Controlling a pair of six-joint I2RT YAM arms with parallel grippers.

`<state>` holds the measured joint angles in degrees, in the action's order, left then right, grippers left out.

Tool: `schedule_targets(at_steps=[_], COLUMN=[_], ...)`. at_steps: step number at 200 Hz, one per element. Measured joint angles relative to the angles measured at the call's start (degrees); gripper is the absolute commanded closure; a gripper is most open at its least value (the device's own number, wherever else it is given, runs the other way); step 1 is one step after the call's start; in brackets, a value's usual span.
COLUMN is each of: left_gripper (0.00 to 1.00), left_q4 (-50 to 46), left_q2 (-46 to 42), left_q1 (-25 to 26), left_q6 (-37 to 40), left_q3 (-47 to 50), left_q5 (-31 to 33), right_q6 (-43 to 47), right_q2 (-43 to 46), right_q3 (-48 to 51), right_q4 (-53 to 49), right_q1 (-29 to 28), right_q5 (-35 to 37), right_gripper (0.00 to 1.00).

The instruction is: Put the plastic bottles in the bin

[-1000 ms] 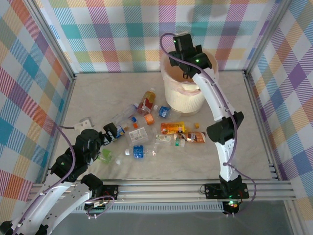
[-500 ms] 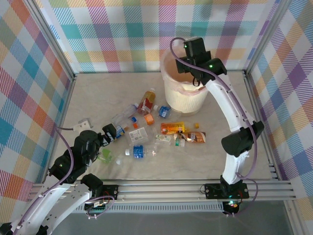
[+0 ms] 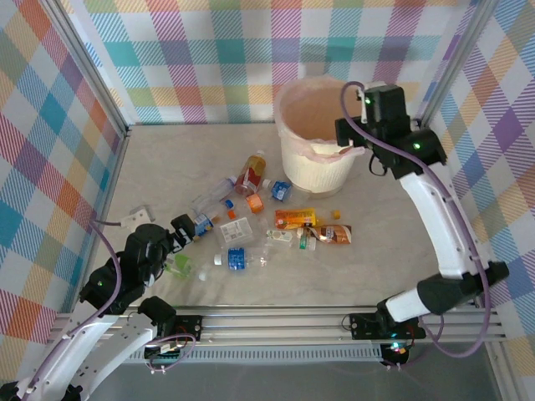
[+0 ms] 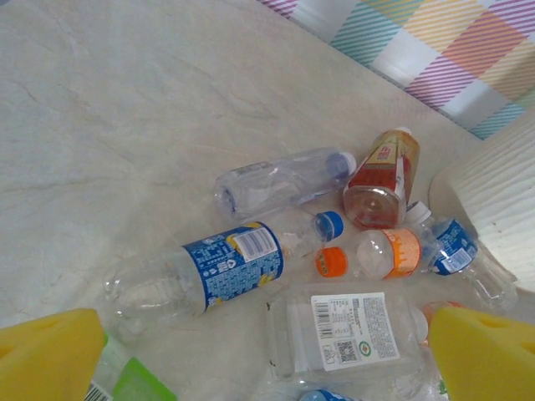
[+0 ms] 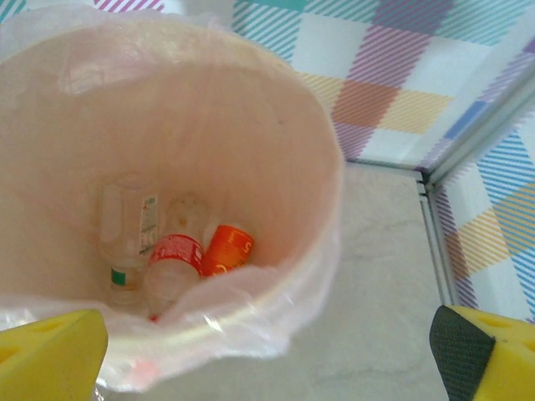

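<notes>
Bottles (image 4: 234,266) just ahead of my left gripper (image 4: 267,363), wide open, empty | my right gripper (image 5: 267,363) wide open, empty, bin (image 5: 328,171) just ahead

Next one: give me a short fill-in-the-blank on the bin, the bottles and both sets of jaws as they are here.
1. The right gripper hangs by the rim of the bin, its jaws ____.
2. In the bin, right beside the orange-labelled bottle, lies one with a ____ label.
3. The left gripper hovers above bottles on the table, jaws open, holding ____.
Missing words: open; red; nothing.
</notes>
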<state>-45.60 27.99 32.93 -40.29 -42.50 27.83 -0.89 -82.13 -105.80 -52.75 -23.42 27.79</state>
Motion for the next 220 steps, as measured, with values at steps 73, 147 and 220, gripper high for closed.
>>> schedule_targets(at_steps=[73, 147, 220], left_gripper=[0.0, 0.0, 0.0], left_q4=[-13.11, -13.25, -3.17], left_q2=[2.95, 5.2, 10.99], left_q1=[0.0, 0.0, -3.15], left_q6=[-12.09, -24.33, -25.75], left_q3=[-1.49, 10.51, 15.39], left_q5=[1.4, -1.51, -3.82], right_q6=[-6.34, -16.92, -20.39], right_q2=[17.64, 29.14, 31.43], right_q3=[16.57, 32.37, 39.93], right_q4=[-5.29, -6.84, -6.45], right_q1=[0.2, -0.15, -0.61], right_q5=[-4.0, -15.56, -18.03], right_gripper=[0.0, 0.0, 0.0])
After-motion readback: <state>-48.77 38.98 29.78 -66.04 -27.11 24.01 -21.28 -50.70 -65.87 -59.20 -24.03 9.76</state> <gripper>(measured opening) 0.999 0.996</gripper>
